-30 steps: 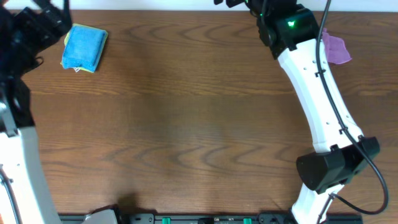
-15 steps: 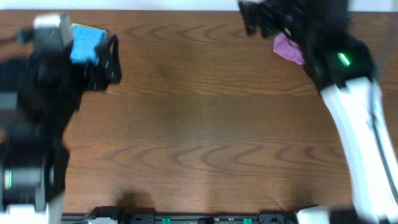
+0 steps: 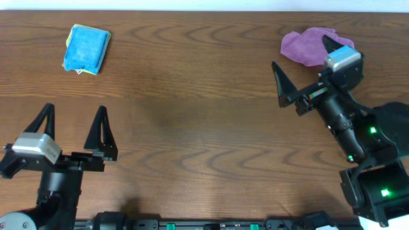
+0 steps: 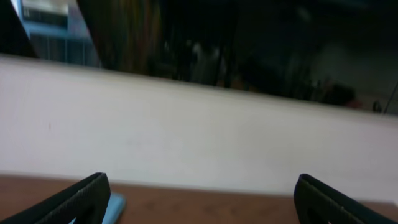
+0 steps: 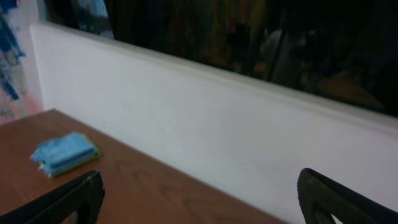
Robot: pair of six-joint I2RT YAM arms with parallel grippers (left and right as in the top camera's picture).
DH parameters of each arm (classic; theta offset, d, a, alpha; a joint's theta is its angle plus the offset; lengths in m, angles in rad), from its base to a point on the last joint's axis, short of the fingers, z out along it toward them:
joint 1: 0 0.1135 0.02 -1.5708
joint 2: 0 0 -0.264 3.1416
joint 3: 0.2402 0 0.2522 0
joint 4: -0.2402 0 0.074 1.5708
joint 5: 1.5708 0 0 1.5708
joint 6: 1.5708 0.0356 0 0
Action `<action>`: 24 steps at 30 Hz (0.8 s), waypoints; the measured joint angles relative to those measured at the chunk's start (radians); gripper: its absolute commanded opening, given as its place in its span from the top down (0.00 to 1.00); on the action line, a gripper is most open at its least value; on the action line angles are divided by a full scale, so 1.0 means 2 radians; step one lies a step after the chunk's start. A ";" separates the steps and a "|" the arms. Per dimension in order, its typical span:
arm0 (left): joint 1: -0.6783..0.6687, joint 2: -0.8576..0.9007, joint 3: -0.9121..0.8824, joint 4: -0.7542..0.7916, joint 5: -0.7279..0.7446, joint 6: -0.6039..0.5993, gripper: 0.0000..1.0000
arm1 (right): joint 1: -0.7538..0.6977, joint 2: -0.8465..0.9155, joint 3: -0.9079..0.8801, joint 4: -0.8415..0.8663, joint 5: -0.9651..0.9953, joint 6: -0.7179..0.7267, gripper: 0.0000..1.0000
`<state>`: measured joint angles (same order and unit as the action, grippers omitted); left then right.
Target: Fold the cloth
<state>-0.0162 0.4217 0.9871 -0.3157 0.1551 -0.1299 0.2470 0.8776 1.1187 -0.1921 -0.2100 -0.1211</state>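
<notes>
Both hands are spread and empty: your left gripper [image 3: 73, 124] nearest, your right gripper [image 3: 305, 62] high above the crumpled purple cloth [image 3: 305, 46] at the table's [image 3: 204, 128] far right. Folding looks unstarted; next, pinch an edge and flatten it.

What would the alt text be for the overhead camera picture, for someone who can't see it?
Two robot arms sit at a wooden table, the left tool and right tool both open and empty. A crumpled purple cloth lies at the far right below the right tool, and a folded blue cloth lies at the far left.
</notes>
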 measured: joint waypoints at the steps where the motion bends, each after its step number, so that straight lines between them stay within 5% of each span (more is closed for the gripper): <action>1: 0.000 0.000 0.000 0.004 -0.001 0.000 0.05 | 0.000 -0.001 0.000 -0.002 0.000 0.000 0.01; 14: 0.000 0.006 0.000 -0.054 -0.001 0.009 0.05 | 0.000 0.000 -0.003 -0.267 0.001 -0.002 0.01; 24: 0.000 0.007 -0.005 -0.234 -0.002 0.015 0.05 | 0.000 0.000 -0.004 -0.478 0.000 -0.002 0.01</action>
<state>-0.0162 0.4366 0.9764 -0.7845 0.1505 -0.0998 0.2470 0.8768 1.1110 -1.1484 -0.2092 -0.1249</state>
